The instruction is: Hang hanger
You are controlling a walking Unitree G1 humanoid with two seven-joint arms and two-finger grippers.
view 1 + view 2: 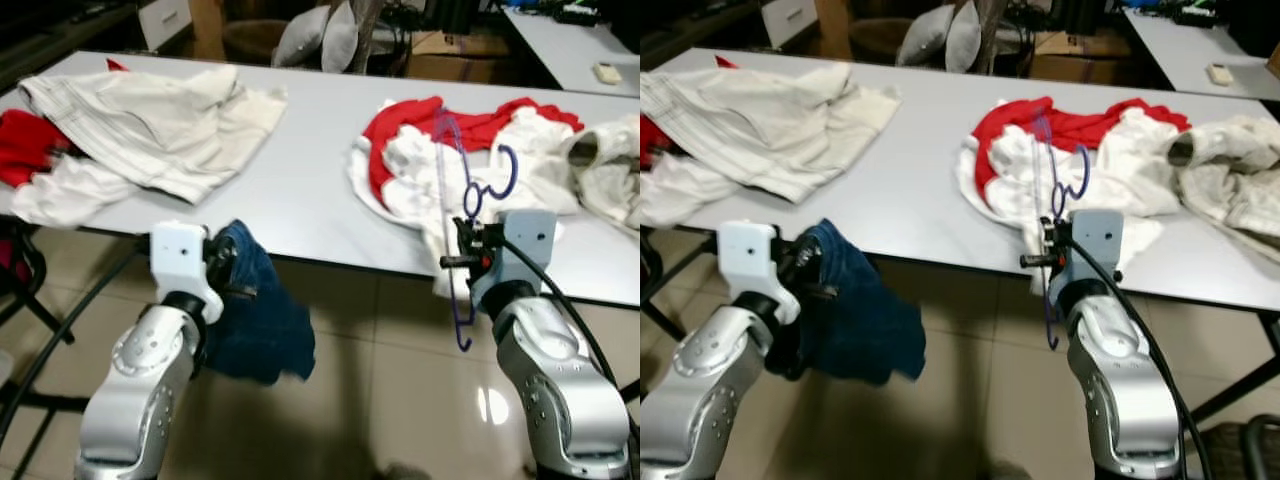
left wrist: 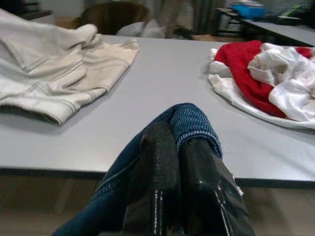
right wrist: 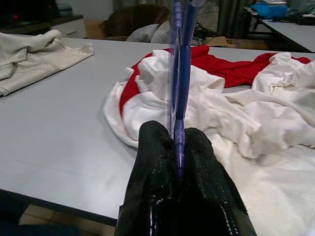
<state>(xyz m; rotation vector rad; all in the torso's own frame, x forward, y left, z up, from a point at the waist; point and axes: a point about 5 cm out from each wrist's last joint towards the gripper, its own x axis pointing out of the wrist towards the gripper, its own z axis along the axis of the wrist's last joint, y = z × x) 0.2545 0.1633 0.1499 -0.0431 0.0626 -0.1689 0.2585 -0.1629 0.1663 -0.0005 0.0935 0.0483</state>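
A: From the head views, where is the hanger?
B: The blue hanger (image 1: 462,240) stands upright in the right hand (image 1: 462,250), just off the near edge of the tabletop (image 1: 300,170), before the red and white garment (image 1: 440,160). The left hand (image 1: 225,268) grips blue jeans (image 1: 255,320) that hang below the edge.
A: And the left wrist view?
B: Both fingers (image 2: 157,187) are pinched on the denim.
A: The right wrist view?
B: The fingers (image 3: 155,167) are clamped on the hanger's thin stem, which rises straight up between them
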